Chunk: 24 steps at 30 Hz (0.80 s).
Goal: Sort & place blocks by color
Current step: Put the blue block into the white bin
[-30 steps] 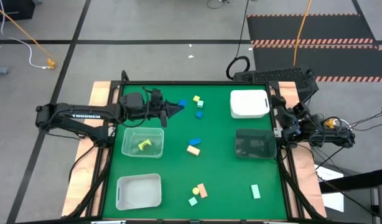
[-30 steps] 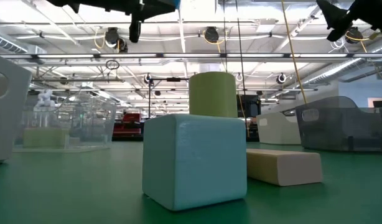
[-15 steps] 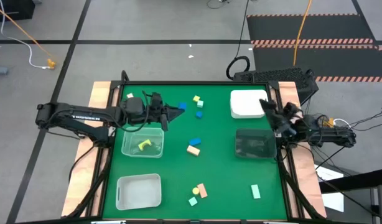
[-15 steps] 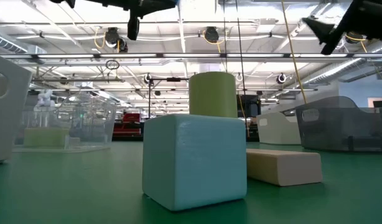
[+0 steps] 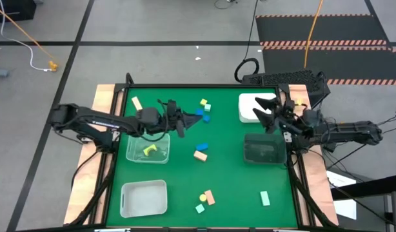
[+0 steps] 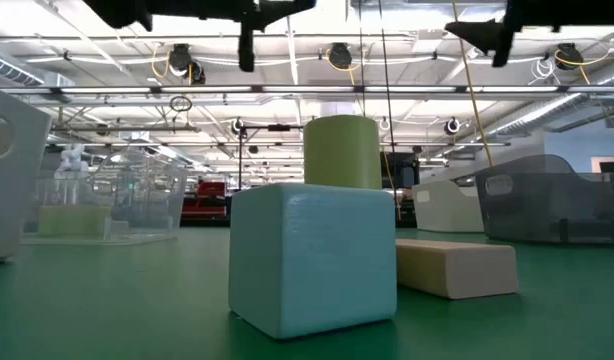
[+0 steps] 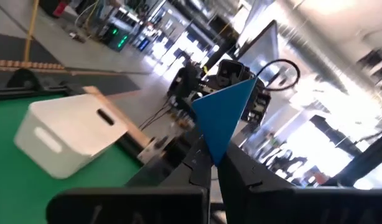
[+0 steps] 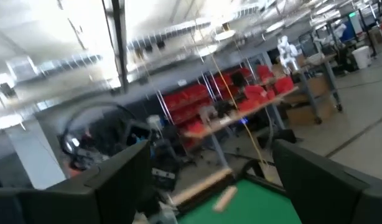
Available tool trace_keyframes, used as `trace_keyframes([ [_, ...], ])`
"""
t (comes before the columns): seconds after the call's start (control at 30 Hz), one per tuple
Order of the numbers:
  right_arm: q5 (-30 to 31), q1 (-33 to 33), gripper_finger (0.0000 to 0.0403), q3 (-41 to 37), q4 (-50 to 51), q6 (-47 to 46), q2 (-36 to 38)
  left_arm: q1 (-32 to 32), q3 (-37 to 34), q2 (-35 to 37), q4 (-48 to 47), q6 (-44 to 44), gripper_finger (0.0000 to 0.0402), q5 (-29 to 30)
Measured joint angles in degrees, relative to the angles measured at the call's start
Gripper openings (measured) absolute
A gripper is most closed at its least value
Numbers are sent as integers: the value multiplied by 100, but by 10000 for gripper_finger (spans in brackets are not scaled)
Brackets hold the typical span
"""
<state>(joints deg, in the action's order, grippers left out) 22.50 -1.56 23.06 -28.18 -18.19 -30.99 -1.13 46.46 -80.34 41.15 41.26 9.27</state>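
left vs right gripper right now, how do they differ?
The left gripper is shut on a blue block, pinched at its fingertips; the right gripper is open and holds nothing. The left gripper sits over the table's middle, beside the clear tub; the right gripper reaches over the white tub. Both are raised above the green table.

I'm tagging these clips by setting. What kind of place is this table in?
Probably a large industrial workshop or robotics lab: high ceiling with exposed beams and lights, red bins on shelving, and cables on a bare concrete floor.
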Motion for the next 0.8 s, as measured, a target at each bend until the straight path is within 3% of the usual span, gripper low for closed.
trace_keyframes([
  [0.33, -55, 2, 331, 975, -68, 1412, -1808, -87, 2, -265, 260, 674, 18, -401],
  [0.6, -980, 2, 331, 1546, -527, 2069, -2823, -17, 2, -264, 245, 881, 19, -481],
  [0.8, -1500, -89, 331, 1793, -1030, 1914, -3428, 16, 2, -264, 234, 861, 14, -491],
])
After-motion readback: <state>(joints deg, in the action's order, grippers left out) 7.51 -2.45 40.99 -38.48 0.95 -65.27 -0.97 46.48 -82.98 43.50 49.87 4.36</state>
